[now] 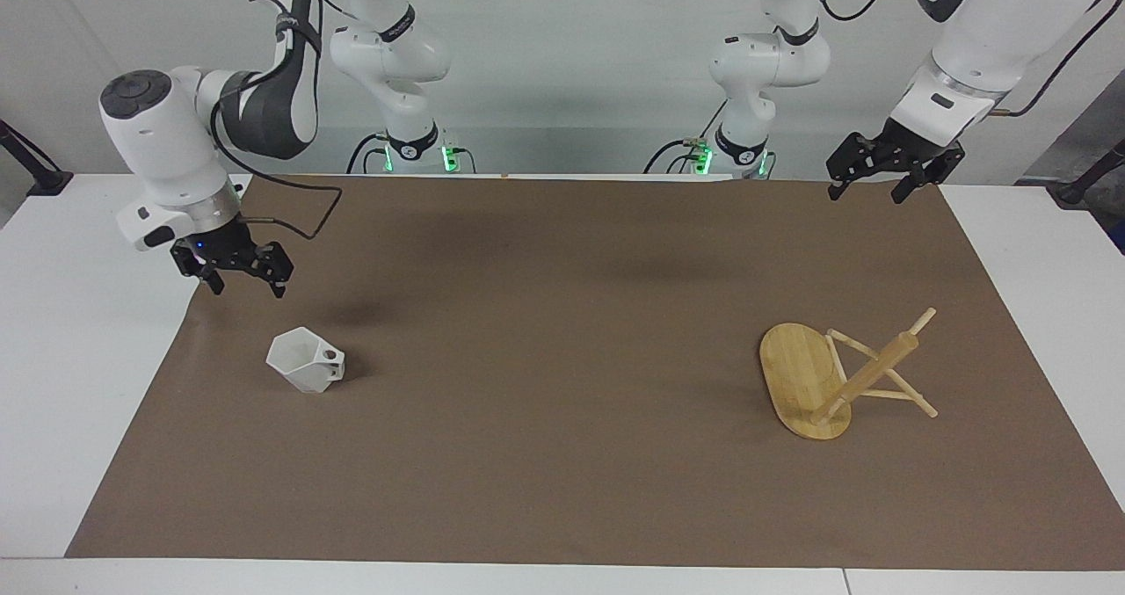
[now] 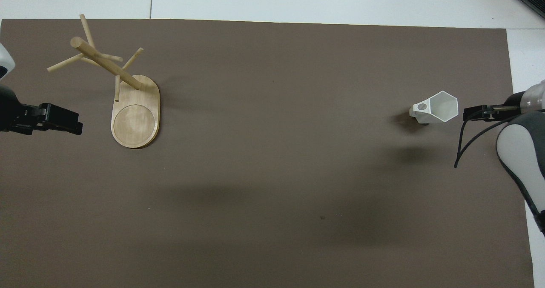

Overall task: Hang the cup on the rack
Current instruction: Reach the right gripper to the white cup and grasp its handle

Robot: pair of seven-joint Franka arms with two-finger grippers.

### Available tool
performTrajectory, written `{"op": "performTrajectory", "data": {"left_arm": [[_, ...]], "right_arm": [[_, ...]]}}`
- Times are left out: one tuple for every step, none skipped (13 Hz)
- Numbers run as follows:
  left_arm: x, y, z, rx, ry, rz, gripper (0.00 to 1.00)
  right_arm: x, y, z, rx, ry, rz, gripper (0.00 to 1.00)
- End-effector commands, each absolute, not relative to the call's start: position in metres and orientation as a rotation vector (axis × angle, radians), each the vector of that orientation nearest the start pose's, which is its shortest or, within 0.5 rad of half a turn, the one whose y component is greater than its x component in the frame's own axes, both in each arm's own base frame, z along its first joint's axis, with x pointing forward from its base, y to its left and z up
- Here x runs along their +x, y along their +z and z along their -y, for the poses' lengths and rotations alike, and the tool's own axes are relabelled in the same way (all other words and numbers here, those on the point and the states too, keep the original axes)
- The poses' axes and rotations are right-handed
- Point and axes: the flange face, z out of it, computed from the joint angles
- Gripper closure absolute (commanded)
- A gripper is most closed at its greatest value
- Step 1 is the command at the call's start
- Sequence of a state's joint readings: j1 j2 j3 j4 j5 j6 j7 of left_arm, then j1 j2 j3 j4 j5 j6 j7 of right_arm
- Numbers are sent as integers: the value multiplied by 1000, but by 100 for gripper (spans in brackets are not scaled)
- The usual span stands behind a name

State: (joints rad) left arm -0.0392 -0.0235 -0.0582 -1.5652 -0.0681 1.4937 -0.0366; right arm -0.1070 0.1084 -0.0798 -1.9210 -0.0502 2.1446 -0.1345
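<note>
- Grippers first, nearest the robots: the black two-finger left gripper (image 1: pixel 866 192) hangs in the air over the brown paper mat's (image 1: pixel 562 358) corner at the left arm's end, fingers spread apart and holding nothing, its arm waiting.
- The black two-finger right gripper (image 1: pixel 246 286) hangs low over the mat's edge at the right arm's end, fingers also spread and empty, apart from the cup.
- Farther out, the small matte white faceted cup (image 1: pixel 304 360) stands upright on the mat at the right arm's end, its hexagonal rim up and its blocky handle with a round hole turned toward the table's middle.
- The light bamboo rack (image 1: pixel 835 377) stands upright at the left arm's end, well apart from the cup, its oval base flat on the mat and its thin pegs slanting out from the post.
</note>
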Motion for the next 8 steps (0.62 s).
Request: {"op": "performTrajectory", "data": {"left_arm": [[532, 633, 57, -3184, 88, -90, 0], [532, 633, 57, -3184, 88, -90, 0], [532, 633, 57, -3184, 88, -90, 0], [532, 633, 57, -3184, 88, -90, 0], [532, 633, 57, -3184, 88, -90, 0], [532, 633, 57, -3184, 88, -90, 0], [532, 633, 57, -3184, 88, -90, 0], [532, 633, 57, -3184, 88, -90, 0]], "right_arm": [[598, 420, 117, -3195, -218, -31, 0], [602, 408, 117, -3196, -225, -27, 0], [605, 401, 117, -3198, -232, -26, 0], [607, 394, 117, -3200, -234, -23, 0], [609, 386, 117, -3201, -241, -19, 0], [611, 379, 118, -3202, -244, -18, 0], [614, 374, 118, -3203, -258, -17, 0], [616, 368, 118, -3204, -263, -16, 0]]}}
